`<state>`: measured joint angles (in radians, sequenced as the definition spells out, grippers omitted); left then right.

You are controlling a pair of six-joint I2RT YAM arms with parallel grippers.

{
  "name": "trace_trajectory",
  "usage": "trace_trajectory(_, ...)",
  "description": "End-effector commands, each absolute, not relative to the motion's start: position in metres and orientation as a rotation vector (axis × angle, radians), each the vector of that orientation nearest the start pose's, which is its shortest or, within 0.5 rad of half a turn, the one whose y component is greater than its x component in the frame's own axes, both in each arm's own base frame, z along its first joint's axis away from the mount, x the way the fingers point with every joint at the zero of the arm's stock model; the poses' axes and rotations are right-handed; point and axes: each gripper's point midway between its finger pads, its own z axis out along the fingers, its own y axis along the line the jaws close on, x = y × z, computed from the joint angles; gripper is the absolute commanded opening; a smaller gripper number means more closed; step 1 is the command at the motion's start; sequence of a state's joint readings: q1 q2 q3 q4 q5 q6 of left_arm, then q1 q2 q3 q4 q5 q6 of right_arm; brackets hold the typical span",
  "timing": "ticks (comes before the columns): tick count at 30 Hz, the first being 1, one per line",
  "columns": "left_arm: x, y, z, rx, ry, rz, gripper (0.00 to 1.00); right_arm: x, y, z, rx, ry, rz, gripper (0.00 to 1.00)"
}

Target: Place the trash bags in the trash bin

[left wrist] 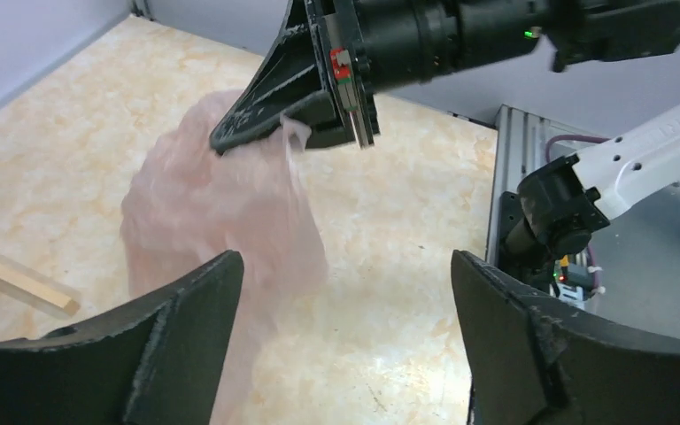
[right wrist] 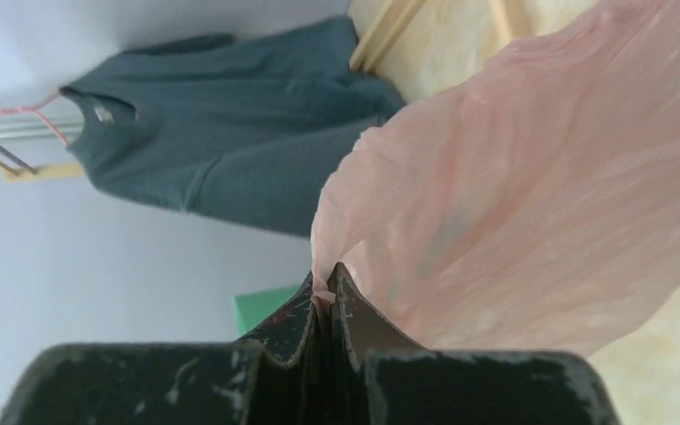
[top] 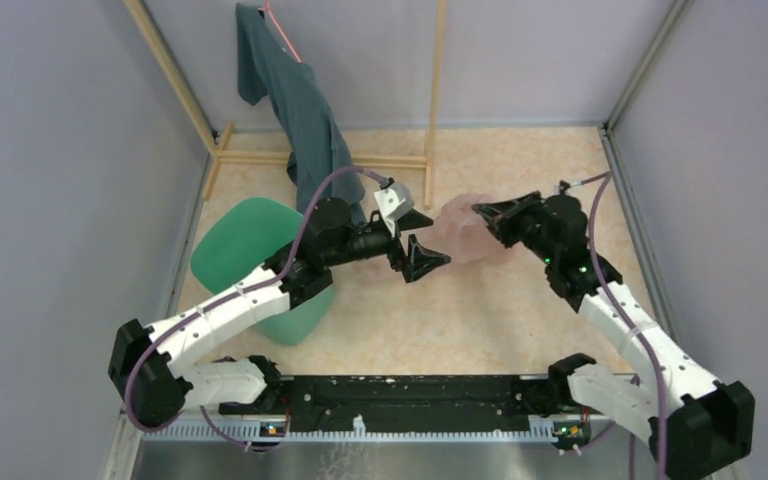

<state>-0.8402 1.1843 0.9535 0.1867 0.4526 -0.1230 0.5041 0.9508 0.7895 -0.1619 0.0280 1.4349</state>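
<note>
Bag: we see the pink bag point(top: 468, 236) hanging over the table's middle, nearer the right edge.
Right gripper point(top: 481, 209): clamped on the bag's top fold.
Left gripper point(top: 428, 240): spread wide, holding nothing, just left of the bag.
Bin point(top: 232, 245): near the left edge, partly behind the left arm.
Shirt point(top: 300, 110): we find it hanging on a wooden rack point(top: 433, 100) at the far edge.

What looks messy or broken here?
Nothing looks broken or spilled. The thin, wrinkly pale pink plastic bag just dangles from the right gripper, apart from the mint-green plastic bin. The left gripper is open and empty.
</note>
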Motion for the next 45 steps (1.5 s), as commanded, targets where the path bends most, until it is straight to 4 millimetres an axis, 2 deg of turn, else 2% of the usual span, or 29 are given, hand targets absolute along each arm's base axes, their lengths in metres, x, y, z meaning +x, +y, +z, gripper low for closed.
trace_trajectory(1,0.205,-0.345,0.341,0.925,1.325,-1.048,0.96,0.300,0.168,0.256,0.599,1.866,1.300,0.00)
trace_trajectory(3,0.214,-0.342,0.340,0.873,1.353,-1.012,0.99,0.291,0.156,0.242,0.453,1.911,1.303,0.00)
trace_trajectory(5,0.233,-0.336,0.334,0.776,1.412,-0.944,0.99,0.276,0.152,0.228,0.315,1.998,1.253,0.00)
trace_trajectory(9,0.266,-0.330,0.315,0.653,1.572,-0.808,0.99,0.240,0.145,0.198,0.211,2.144,1.133,0.00)
trace_trajectory(13,0.298,-0.325,0.272,0.571,1.793,-0.639,0.99,0.219,0.130,0.179,0.262,2.226,1.003,0.00)
trace_trajectory(17,0.316,-0.328,0.221,0.537,1.988,-0.518,0.99,0.211,0.092,0.157,0.511,2.279,0.732,0.00)
trace_trajectory(22,0.321,-0.333,0.162,0.560,2.169,-0.436,0.98,0.207,0.074,0.137,0.610,2.272,0.608,0.00)
trace_trajectory(25,0.325,-0.331,0.134,0.562,2.264,-0.352,0.98,0.207,0.070,0.135,0.614,2.276,0.579,0.00)
trace_trajectory(34,0.311,-0.338,0.082,0.602,2.381,-0.378,0.97,0.209,0.059,0.147,0.577,2.245,0.496,0.00)
trace_trajectory(37,0.304,-0.341,0.069,0.618,2.404,-0.412,0.89,0.206,0.061,0.148,0.578,2.236,0.515,0.00)
trace_trajectory(39,0.299,-0.346,0.067,0.625,2.402,-0.457,0.72,0.204,0.062,0.147,0.577,2.233,0.527,0.00)
trace_trajectory(41,0.292,-0.352,0.067,0.653,2.378,-0.522,0.65,0.203,0.063,0.146,0.588,2.239,0.534,0.00)
trace_trajectory(43,0.286,-0.355,0.065,0.664,2.379,-0.560,0.70,0.203,0.065,0.146,0.580,2.247,0.546,0.00)
trace_trajectory(45,0.281,-0.355,0.064,0.673,2.388,-0.584,0.82,0.202,0.066,0.144,0.578,2.256,0.551,0.00)
